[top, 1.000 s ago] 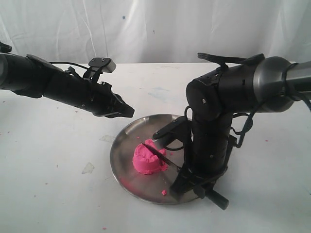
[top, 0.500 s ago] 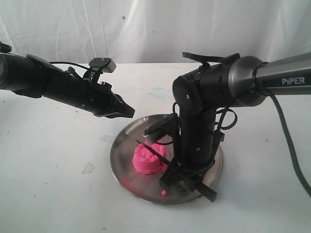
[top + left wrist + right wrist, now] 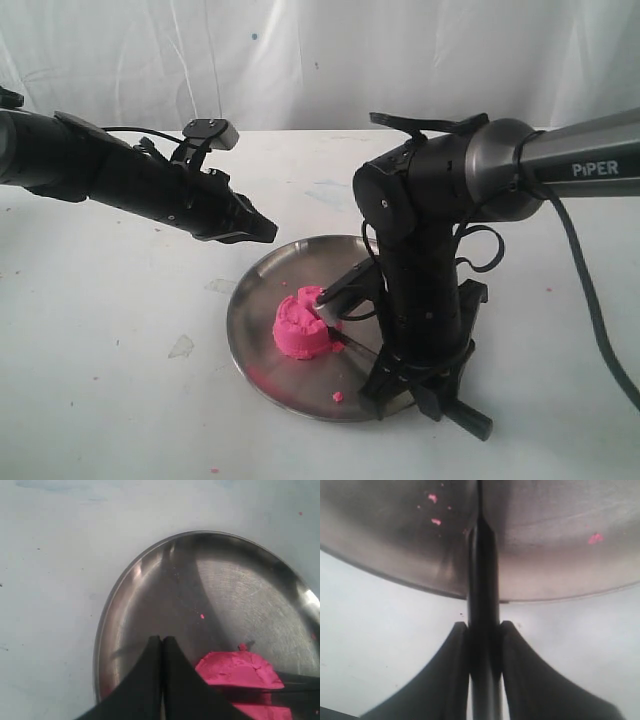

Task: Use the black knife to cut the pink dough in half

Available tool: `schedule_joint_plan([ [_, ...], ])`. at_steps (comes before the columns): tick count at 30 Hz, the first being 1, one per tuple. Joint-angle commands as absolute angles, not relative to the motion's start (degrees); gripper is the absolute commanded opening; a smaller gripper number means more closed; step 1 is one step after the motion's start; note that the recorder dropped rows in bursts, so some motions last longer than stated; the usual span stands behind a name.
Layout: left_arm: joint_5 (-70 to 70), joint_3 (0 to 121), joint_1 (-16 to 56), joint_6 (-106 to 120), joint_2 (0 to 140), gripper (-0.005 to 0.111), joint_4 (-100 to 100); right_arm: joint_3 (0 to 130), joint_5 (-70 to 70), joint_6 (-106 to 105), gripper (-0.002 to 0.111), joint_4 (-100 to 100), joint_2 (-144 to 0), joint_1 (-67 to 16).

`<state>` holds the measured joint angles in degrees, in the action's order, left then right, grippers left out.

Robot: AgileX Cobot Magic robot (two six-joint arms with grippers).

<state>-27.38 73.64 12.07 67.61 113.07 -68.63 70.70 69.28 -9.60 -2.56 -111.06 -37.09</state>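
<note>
Left tool: the black left tool (image 3: 268,232) hangs above the far-left rim of the round shiny steel plate (image 3: 240,300), fingers pressed together, holding nothing.
Table: the white table (image 3: 110,350) has lots of bare room around the plate.
Dough: the bright pink dough lump (image 3: 298,330) sits near the plate's middle.
Knife: the long black knife (image 3: 345,338) was across the dough a moment ago. Now its blade is pushed down into the dough, so the cut looks started, not finished.
Right tool: the right tool (image 3: 484,630) is clamped on the knife handle, just outside the plate's rim, low over the table.

Black arms (image 3: 130,185), grey PiPER-lettered link (image 3: 565,158)
</note>
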Motion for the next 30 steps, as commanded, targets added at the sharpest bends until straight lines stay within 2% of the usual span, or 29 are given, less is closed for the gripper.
schedule_joint_plan([
  [1, -28.8, 73.4, 12.0, 67.3, 112.4, 0.0, -69.3, 70.9, 70.0, -10.3, 0.0, -3.3, -110.9, -37.1],
  [30, -29.3, 73.4, 12.0, 66.4, 112.4, 0.0, -69.3, 66.2, 70.0, -10.3, 0.0, -3.2, -107.4, -37.1],
])
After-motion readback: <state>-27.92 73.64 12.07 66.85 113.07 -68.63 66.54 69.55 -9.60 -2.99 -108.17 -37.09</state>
